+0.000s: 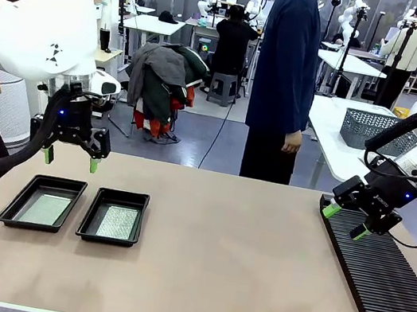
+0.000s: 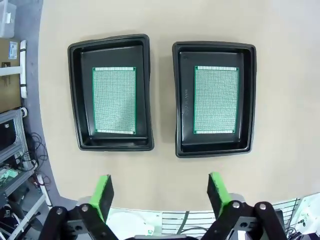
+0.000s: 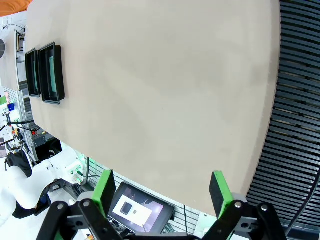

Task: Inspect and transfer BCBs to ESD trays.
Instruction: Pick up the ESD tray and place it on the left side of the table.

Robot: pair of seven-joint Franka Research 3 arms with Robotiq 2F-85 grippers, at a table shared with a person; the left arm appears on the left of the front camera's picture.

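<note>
Two BCBs [image 2: 114, 100] [image 2: 216, 99], thin, light, stiff, likely scratch-prone, best taken by the edges; each flat in its own ESD tray [image 2: 76, 95] [image 2: 249, 100] on table; left claw [image 2: 161, 192] and right claw [image 3: 162, 192] released, empty.

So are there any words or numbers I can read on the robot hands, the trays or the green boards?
None can be read.
Left hand: no legible print.
Right hand: small pale print on its body, too blurred to read.
Black trays: faint raised marks on one inner wall, too small to read.
Green boards: only a dot grid, no words.
</note>
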